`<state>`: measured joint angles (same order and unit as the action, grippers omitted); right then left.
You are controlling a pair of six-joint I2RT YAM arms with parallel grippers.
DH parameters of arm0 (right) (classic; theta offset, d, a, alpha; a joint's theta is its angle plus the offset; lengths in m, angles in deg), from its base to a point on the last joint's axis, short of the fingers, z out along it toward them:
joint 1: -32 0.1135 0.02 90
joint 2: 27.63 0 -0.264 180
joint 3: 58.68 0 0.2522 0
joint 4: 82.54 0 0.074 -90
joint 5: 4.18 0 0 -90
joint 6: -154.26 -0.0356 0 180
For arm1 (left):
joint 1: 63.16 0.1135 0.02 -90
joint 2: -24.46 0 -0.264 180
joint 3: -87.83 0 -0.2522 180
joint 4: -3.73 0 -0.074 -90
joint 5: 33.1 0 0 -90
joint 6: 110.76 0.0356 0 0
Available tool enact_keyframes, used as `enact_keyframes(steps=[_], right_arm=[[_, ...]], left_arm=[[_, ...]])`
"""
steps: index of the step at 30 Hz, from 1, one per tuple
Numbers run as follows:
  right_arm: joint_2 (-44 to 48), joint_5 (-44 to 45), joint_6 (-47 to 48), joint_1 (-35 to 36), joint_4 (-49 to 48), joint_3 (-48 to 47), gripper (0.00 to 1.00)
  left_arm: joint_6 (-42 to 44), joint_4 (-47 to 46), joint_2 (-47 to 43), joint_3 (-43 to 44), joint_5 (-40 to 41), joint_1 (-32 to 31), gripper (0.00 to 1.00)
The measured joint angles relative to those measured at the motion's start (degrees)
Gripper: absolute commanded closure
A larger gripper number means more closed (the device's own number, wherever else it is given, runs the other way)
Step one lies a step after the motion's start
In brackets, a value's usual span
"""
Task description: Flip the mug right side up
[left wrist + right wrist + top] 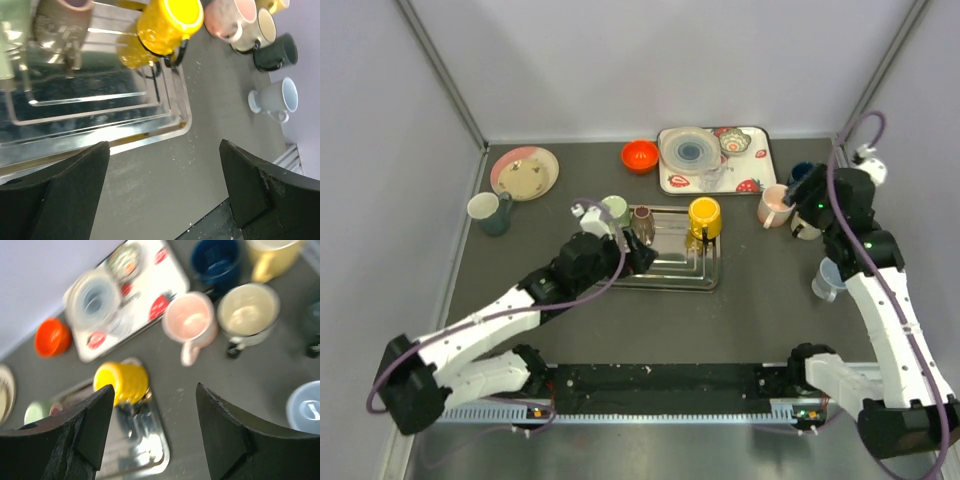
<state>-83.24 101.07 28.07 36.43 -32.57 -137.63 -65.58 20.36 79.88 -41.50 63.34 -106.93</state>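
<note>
A yellow mug [705,217] with a black handle stands upside down at the far right of a shiny metal tray [670,272]. It also shows in the left wrist view [167,25] and in the right wrist view [122,382]. My left gripper [638,258] is open and empty, low over the tray's near left part; in its own view [165,190] the jaws frame bare table just off the tray's [100,100] edge. My right gripper [807,205] is open and empty, to the right of the yellow mug and above the table [155,435].
A brown mug [642,224] and a pale green mug [615,210] stand at the tray's far left. Pink [775,206], cream [247,310] and dark blue [217,260] mugs cluster at the right, with a light blue cup [828,280]. Strawberry tray [715,158], orange bowl [640,156], plate [525,172] and teal mug [490,212] line the back.
</note>
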Motion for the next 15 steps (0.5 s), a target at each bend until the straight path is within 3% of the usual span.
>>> enact_keyframes(steps=[7, 15], right_arm=[[1.77, 1.49, 2.97, 17.70, -1.09, 6.12, 0.30], [13.70, -0.66, 3.41, 21.03, -2.29, 15.13, 0.29]], left_arm=[[1.92, 1.11, 20.04, 14.23, 3.06, -6.71, 0.10], [1.22, 2.73, 41.88, 29.44, 8.94, -7.56, 0.14]])
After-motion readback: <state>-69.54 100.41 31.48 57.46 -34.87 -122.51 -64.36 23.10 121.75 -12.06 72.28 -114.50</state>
